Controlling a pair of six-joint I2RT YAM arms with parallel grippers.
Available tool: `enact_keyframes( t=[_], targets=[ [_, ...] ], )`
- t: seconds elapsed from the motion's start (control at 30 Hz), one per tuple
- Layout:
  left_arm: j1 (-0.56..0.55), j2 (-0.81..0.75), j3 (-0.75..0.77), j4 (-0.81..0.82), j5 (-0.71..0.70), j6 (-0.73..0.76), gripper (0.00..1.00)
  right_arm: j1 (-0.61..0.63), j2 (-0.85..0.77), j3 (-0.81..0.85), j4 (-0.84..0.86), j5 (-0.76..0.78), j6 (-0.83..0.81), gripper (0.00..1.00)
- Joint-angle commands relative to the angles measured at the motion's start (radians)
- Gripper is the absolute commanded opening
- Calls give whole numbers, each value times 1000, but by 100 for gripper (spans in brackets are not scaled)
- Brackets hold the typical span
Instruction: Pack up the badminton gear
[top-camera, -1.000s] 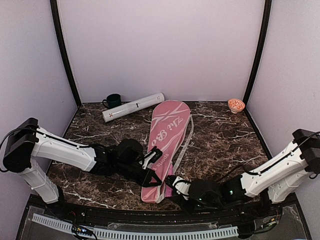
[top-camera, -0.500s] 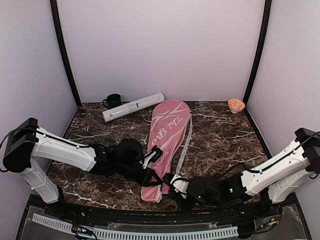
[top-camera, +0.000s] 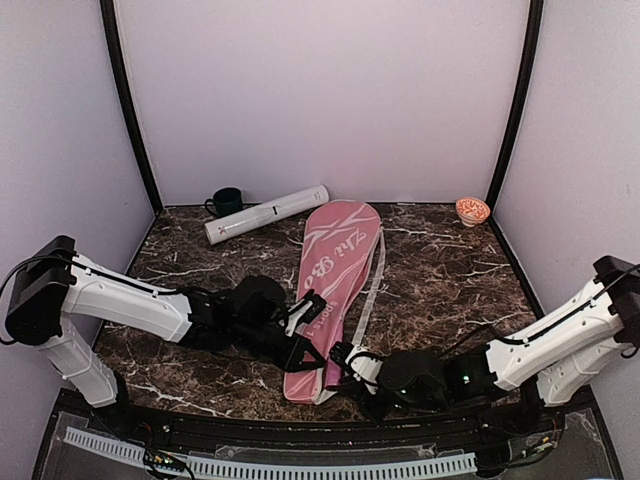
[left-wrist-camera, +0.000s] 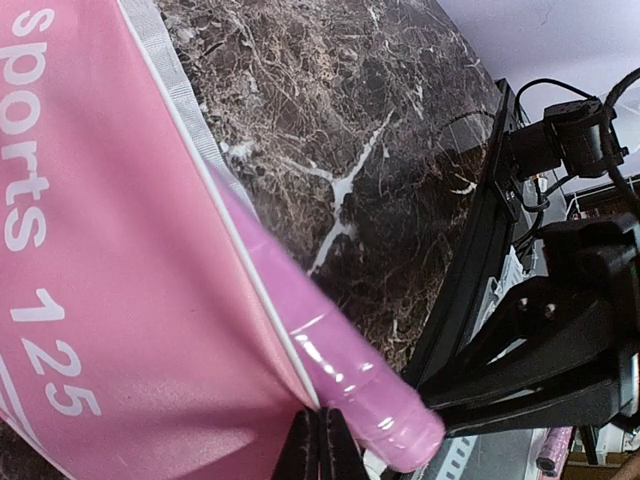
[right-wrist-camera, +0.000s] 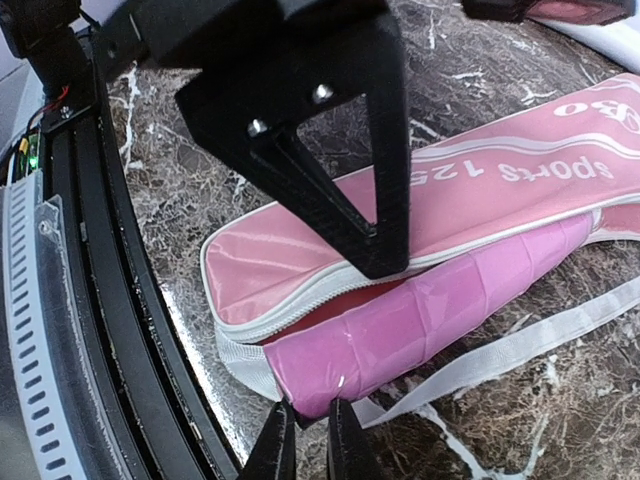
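- The right gripper (right-wrist-camera: 308, 405) has its 2 fingers almost together, with only a thin slit between them. The butt end of the pink handle (right-wrist-camera: 430, 310) sits right at the tips. I cannot tell if they really pinch it.
- The left gripper (left-wrist-camera: 318, 420) has its jaws pressed fully together. The tips are at the white-piped edge of the pink bag (top-camera: 335, 260). I cannot tell if fabric is caught between them.
- In the right wrist view, 1 black finger of the left gripper comes down onto the upper flap of the bag, just above the handle.
- The handle is wrapped in glossy film. It sticks out of the open narrow end of the bag, and the rest of the racket is hidden inside.
- The bag lies flat on the dark marble table (top-camera: 440, 270). Its narrow end is near the front edge, between the 2 grippers, and its wide end points to the back wall.
- The white strap (right-wrist-camera: 520, 345) of the bag lies loose on the table beside the handle.
- The white tube (top-camera: 265, 214) lies on its side at the back, to the left of the bag's wide end.
- The green mug (top-camera: 226, 201) stands just behind the tube's left end.
- The orange bowl (top-camera: 472, 209) is in the back right corner, well apart from the bag.
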Motion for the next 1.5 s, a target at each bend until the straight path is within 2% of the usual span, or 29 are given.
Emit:
enact_keyframes(
  t=[0.0,0.2,0.43,0.63,0.77,0.87,0.97,1.07,1.37,1.47],
  targets=[
    [-31,-18,34,-16,115,21,0,-40,89,63,104,129,45,8],
    [-47,-26,30,24,161,22,0,-39,140,76,142,137,49,6],
    [-58,-14,33,39,179,23,0,-40,101,56,258,161,-3,0],
    [-58,-19,33,53,188,17,0,-40,162,74,314,95,-65,0],
    [-58,-23,30,51,184,16,0,-41,226,29,389,27,-55,0],
    [-58,-21,21,56,181,13,0,-46,267,32,372,-19,-35,0],
    [-58,-16,14,61,184,9,0,-46,288,38,368,-22,-22,4],
    [-58,-13,1,56,178,7,0,-47,267,39,370,-23,-22,16],
    [-57,-28,-35,17,151,12,0,-72,117,28,249,26,0,21],
    [-57,-25,-33,-14,130,22,0,-82,99,28,164,6,15,31]
  ],
)
